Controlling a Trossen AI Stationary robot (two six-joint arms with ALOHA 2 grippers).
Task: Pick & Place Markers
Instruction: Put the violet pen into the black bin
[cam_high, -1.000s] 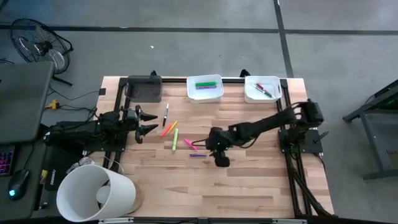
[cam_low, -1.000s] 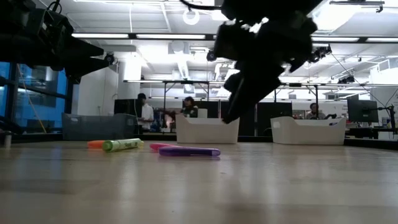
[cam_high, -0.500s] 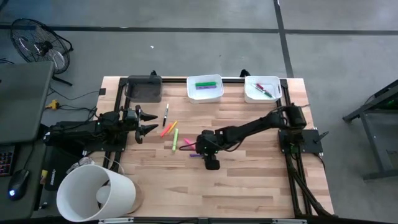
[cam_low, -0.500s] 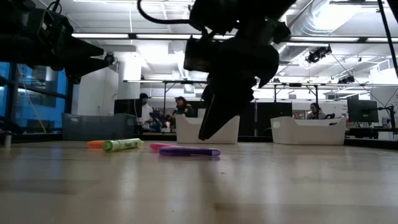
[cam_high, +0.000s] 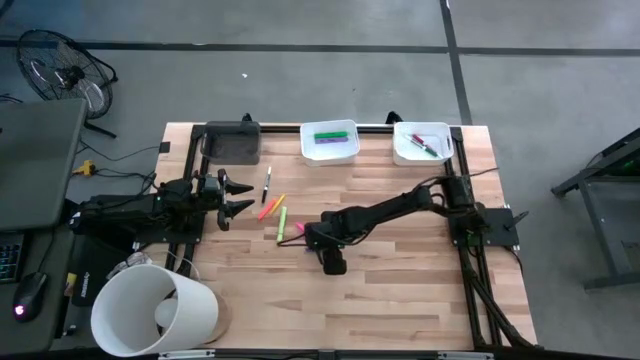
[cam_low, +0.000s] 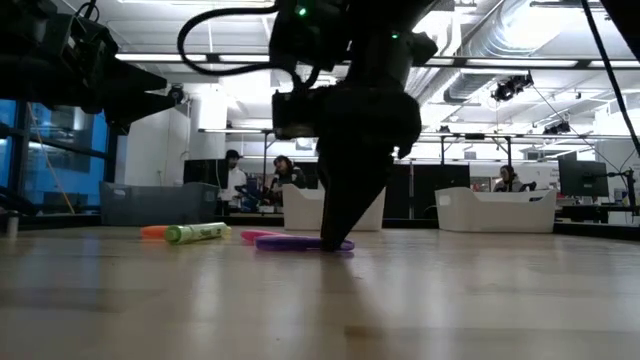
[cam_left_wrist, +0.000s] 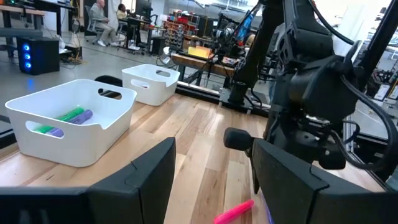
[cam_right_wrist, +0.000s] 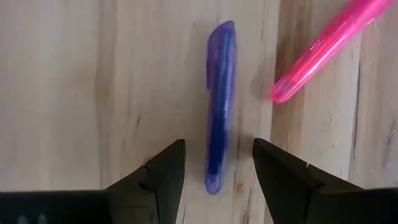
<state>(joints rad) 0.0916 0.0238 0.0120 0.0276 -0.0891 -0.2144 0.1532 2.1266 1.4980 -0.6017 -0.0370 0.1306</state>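
Observation:
A purple marker (cam_right_wrist: 221, 106) lies flat on the wooden table, and a pink marker (cam_right_wrist: 323, 50) lies beside it. My right gripper (cam_right_wrist: 217, 152) is open and points steeply down over the purple marker's one end. One finger stands on each side of it, with a gap at both. In the low view the fingers (cam_low: 335, 235) reach down to the purple marker (cam_low: 290, 243). More markers, yellow-green (cam_high: 282, 225), orange (cam_high: 270, 207) and black (cam_high: 267, 185), lie toward the table's left. My left gripper (cam_high: 240, 197) waits open at the left edge.
Two white trays stand at the far edge: one (cam_high: 330, 152) holds green and purple markers, the other (cam_high: 410, 155) holds red and green ones. A dark bin (cam_high: 232, 143) sits at the far left. A large white bucket (cam_high: 155, 310) stands at the near left corner.
My right gripper has moved toward the table's left edge and come down, tipping more steeply downward. It now stands low over the purple marker's end. The markers have stayed where they were.

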